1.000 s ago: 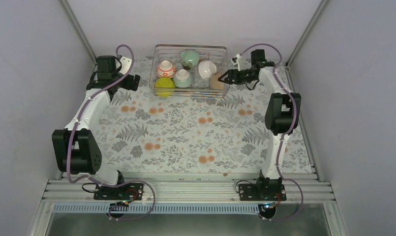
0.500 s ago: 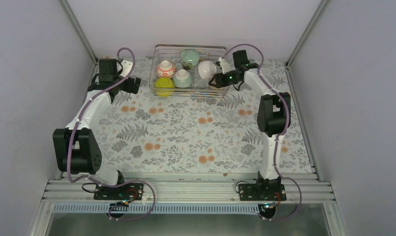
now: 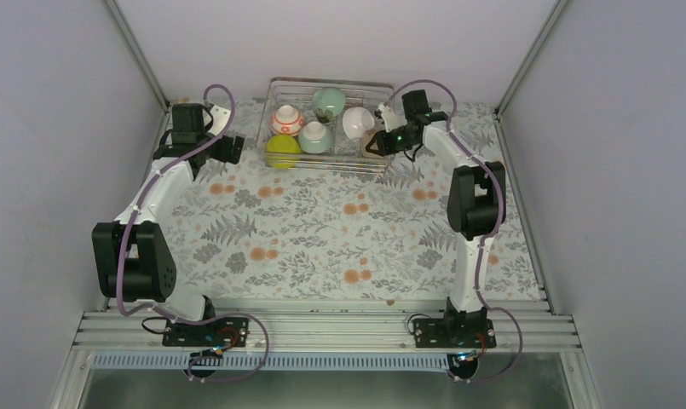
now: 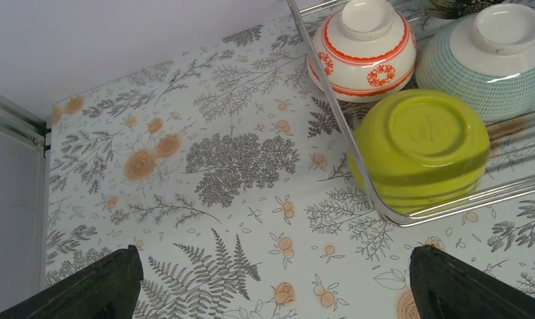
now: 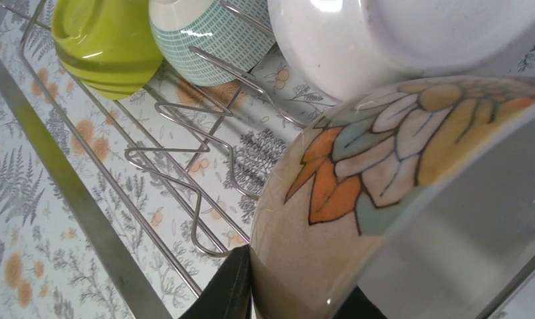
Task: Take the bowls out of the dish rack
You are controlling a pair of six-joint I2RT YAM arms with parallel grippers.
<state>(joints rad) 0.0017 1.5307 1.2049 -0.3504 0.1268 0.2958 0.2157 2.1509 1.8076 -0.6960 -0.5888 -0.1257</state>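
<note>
Six bowls sat in the wire dish rack (image 3: 356, 82), none of them unloaded yet, most tipped or upended on the wires, presumably to drain. Your right gripper (image 3: 378, 143) was at the rack's right end, on the leaf-painted bowl (image 5: 384, 166), which leaned on edge against the white bowl (image 5: 384, 40) behind it. One dark finger (image 5: 224, 292) pressed the bowl's outer wall low down and the other seemed to sit on the far side of that wall, a pinch across the rim that suits a bowl standing on edge. You could not tell whether the fingers were clamped or only bracketing it.

Your left gripper (image 4: 281, 292) hung spread wide and empty just outside the rack's left end, looking down at the lime bowl (image 4: 417, 149) in the near left corner, with the red-and-white bowl (image 4: 364, 50) and the teal hatched bowl (image 4: 497, 60) behind it. I judged it was waiting its turn there, clear of the wires.
</note>
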